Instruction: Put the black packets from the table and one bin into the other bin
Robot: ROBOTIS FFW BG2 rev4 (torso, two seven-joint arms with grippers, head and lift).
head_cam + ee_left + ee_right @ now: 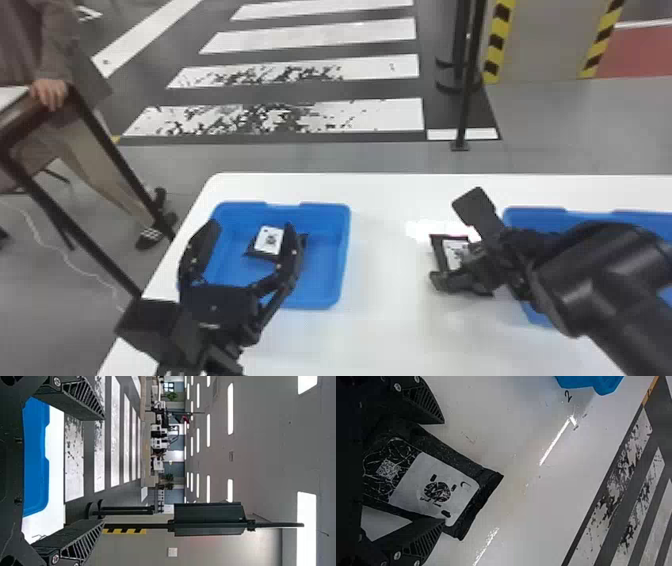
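Note:
In the head view, my left gripper (251, 231) stands open over the left blue bin (345, 255). Inside that bin lies a black packet (268, 241) with a white label, partly behind a finger; some black also shows past that finger. My right gripper (458, 245) is open at another black packet (454, 252) on the table, left of the right blue bin (535, 220), whose contents the arm largely hides. Nothing is between the fingers of the left gripper (104, 469) in its wrist view. In the right wrist view, the right gripper (443, 471) has its fingers either side of the labelled packet (441, 489).
The white table (385, 310) carries both bins, with a stretch of tabletop between them. A blue bin corner (607, 384) shows in the right wrist view. Beyond the table's far edge are a striped floor and a black post (465, 100).

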